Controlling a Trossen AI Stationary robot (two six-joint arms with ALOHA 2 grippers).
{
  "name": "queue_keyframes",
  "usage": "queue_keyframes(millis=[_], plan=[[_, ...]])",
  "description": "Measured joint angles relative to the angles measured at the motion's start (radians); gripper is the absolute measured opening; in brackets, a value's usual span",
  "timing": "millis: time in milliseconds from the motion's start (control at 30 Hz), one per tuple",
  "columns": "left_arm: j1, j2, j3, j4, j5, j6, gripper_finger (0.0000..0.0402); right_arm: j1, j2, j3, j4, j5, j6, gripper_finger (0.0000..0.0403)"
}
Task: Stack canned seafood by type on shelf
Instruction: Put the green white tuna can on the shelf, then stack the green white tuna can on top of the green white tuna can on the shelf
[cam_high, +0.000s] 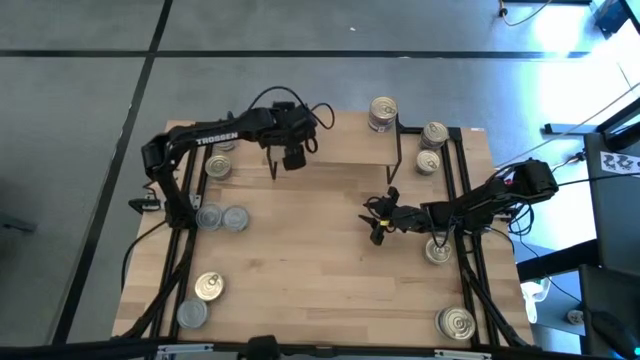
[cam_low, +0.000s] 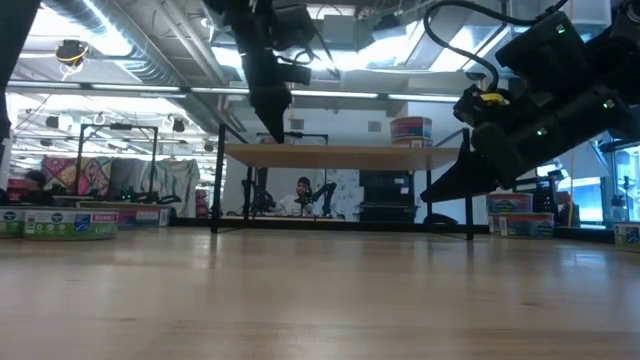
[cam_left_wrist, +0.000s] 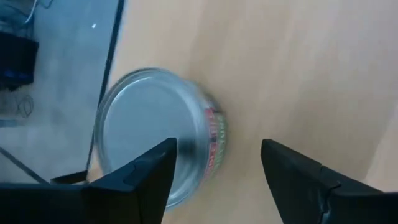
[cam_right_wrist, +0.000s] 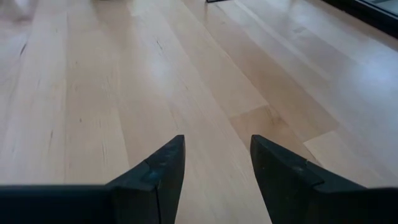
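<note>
While your left gripper (cam_high: 293, 158) hung over the shelf (cam_high: 340, 150) at about eleven o'clock on the table (cam_high: 320, 270), its fingers stood apart with nothing between them, a silver-lidded can (cam_left_wrist: 155, 134) lying just beyond. Your right gripper (cam_high: 377, 228), near three o'clock, was parted and empty over bare wood. Gold-lidded cans (cam_high: 383, 110) stood at one o'clock.

Ten cans (cam_high: 220, 167), one shelf (cam_high: 340, 150), two robot arms (cam_high: 215, 135).

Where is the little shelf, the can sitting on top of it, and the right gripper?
shelf (cam_high: 345, 148): high view, wooden top.
can on the shelf (cam_high: 382, 111): high view, its lid.
right gripper (cam_high: 377, 232): high view, between its fingertips.
</note>
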Motion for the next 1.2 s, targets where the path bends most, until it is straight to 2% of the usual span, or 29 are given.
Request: queue_keyframes(millis=[400,800,967,1200], plan=[[0.072,0.006,0.0,0.04,-0.047,-0.005,0.0225,0.0,0.0,0.0,0.0,0.0,0.0,0.0182],[0.107,0.006,0.0,0.055,-0.048,0.009,0.0214,0.0,0.0,0.0,0.0,0.0,-0.002,0.0182],[0.053,-0.011,0.039,0.011,-0.047,0.006,0.0213,0.0,0.0,0.0,0.0,0.0,-0.003,0.0182],[-0.118,-0.127,0.057,-0.094,-0.027,-0.087,0.0213,0.0,0.0,-0.001,0.006,0.0,-0.019,0.0182]])
